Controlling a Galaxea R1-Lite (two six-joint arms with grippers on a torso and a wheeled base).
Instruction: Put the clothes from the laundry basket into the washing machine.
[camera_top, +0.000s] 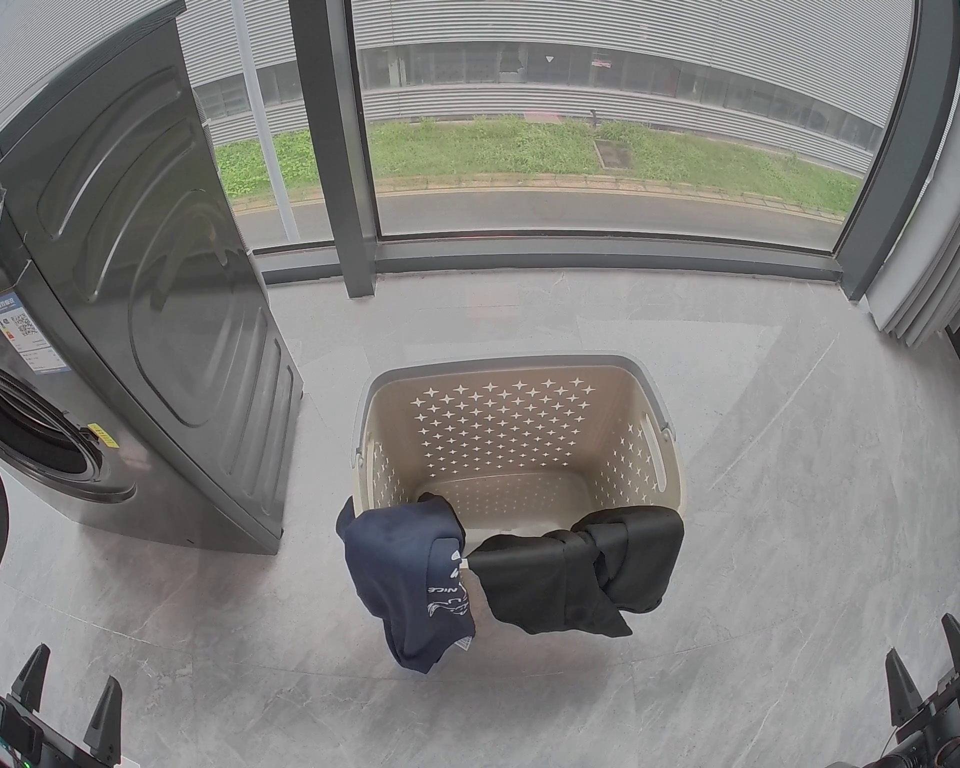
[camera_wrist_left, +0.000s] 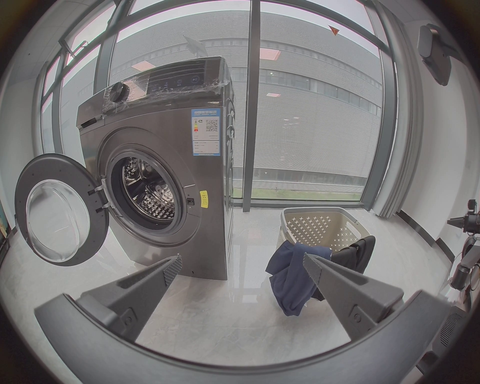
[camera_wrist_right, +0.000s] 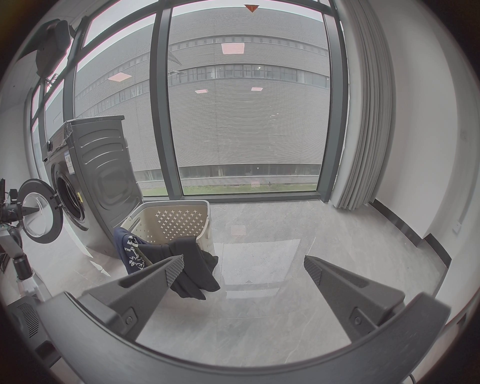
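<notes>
navy garment (camera_top: 410, 575) and black garment (camera_top: 575, 580) draped over near rim of laundry basket (camera_top: 500, 363), just right of washing machine (camera_top: 170, 300), door (camera_wrist_left: 57, 210) swung wide. stretch of floor (camera_top: 600, 700) between basket and left gripper (camera_top: 75, 668), right gripper (camera_top: 920, 640); jaws apart on both.

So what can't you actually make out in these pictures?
Washing machine: head view's left edge cuts off its door.
Laundry basket: head view, navy garment and black garment on its near rim hide part of its floor.
Label on the washer: left wrist view, print too small to read.
</notes>
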